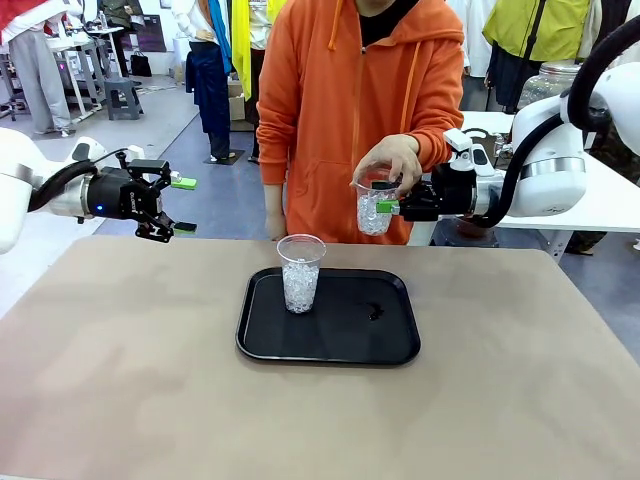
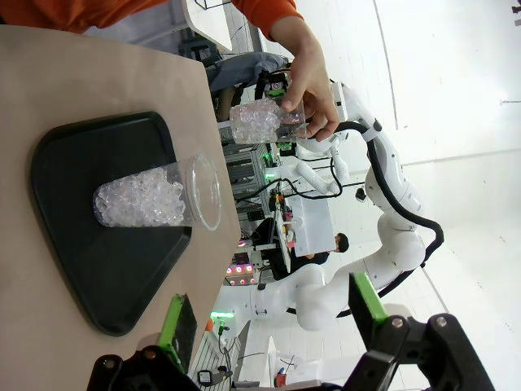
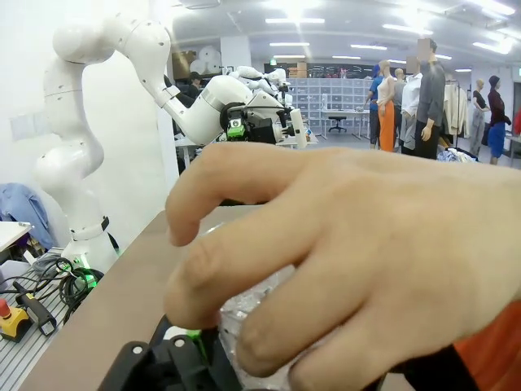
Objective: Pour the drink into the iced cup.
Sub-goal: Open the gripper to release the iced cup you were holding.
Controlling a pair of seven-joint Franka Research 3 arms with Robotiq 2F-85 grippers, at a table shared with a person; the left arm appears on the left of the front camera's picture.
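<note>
At the centre of the table (image 1: 150, 350), a black tray (image 1: 345, 335) carries a cup of ice (image 1: 300, 275) on its 9 o'clock side. Toward 1 o'clock, above the far edge, a person's hand (image 1: 388, 165) grips a second cup of ice (image 1: 372, 214) from above, and the right gripper (image 1: 385, 207) is clamped on its side. At 10 o'clock the left gripper (image 1: 184, 205) hovers, jaws wide

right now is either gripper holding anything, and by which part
The right gripper is shut on the side of a clear cup of ice, while a person's hand grips its top. The left gripper is open and empty.
</note>
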